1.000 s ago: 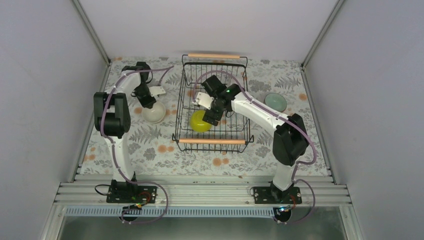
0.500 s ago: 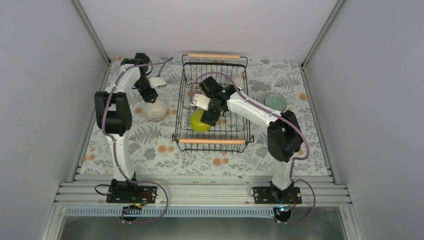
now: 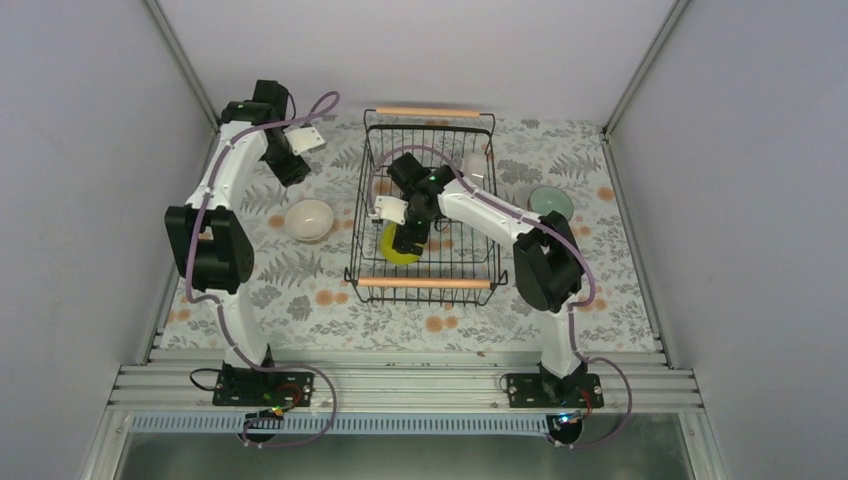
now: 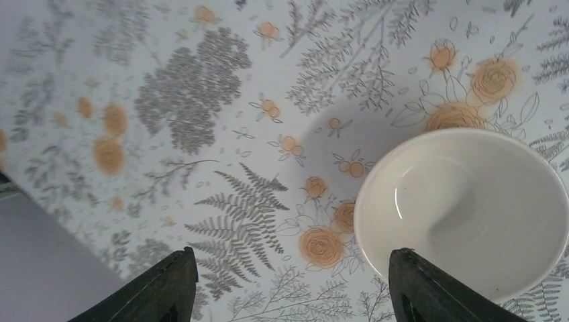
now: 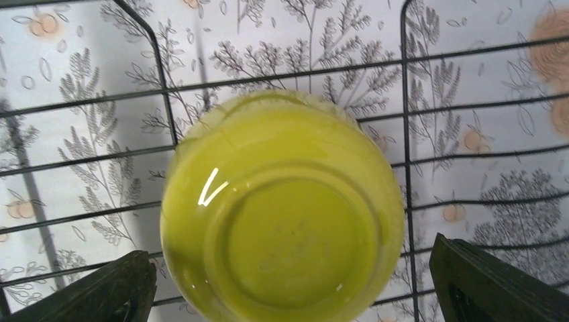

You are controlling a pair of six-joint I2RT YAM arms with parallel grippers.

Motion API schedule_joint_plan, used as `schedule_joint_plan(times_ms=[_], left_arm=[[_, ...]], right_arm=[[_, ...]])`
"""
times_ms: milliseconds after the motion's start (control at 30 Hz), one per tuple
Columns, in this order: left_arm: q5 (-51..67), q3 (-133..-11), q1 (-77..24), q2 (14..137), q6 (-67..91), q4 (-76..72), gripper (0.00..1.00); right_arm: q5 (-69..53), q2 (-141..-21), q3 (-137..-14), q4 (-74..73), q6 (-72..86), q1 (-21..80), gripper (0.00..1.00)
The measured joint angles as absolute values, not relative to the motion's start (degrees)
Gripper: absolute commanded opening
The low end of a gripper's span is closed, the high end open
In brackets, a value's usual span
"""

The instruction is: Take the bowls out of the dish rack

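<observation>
The black wire dish rack (image 3: pixel 425 283) with wooden handles stands mid-table. A yellow-green bowl (image 3: pixel 392 252) (image 5: pixel 282 215) lies upside down in its front left corner. My right gripper (image 3: pixel 405 238) (image 5: pixel 288 285) hangs open just above the bowl, one finger on each side of it. A white bowl (image 3: pixel 309 219) (image 4: pixel 463 211) sits upright on the table left of the rack. My left gripper (image 3: pixel 293 172) (image 4: pixel 292 285) is open and empty, raised above the cloth behind the white bowl.
A pale green bowl (image 3: pixel 551 203) rests on the table to the right of the rack. The floral cloth (image 3: pixel 300 290) covers the table. Grey walls close in the left, right and back sides.
My left gripper opened, let go of the white bowl on the table and rose toward the back left. My right gripper shifted left over the yellow-green bowl.
</observation>
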State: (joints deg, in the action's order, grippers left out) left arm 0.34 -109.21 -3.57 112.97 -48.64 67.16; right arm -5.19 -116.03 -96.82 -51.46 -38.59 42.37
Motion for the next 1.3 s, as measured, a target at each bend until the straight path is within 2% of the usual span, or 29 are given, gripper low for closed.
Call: schedule_joint_plan(times_ms=[200,533,967,1300], left_arm=[[-2.7,-109.3,-6.6,108.6,-44.4,65.0,0.77],[-6.6,-108.9,-12.3,105.7,-40.4,62.7,0.81],[-9.3,-106.5,-13.8,103.9,-37.8,61.4,0.87],[-10.8,-101.7,-14.7,102.0,-36.4,59.2,0.91]], right_arm=[[-7.7,-118.6,-100.9,-52.7,-39.4,42.3,1.00],[-5.0,-121.1,-101.7,-49.9,-37.9,42.3,1.00],[2.3,-121.4,-100.4,-43.2,-36.1,37.6,1.00],[2.1,-121.4,-101.2,-44.0,-38.7,36.0,1.00]])
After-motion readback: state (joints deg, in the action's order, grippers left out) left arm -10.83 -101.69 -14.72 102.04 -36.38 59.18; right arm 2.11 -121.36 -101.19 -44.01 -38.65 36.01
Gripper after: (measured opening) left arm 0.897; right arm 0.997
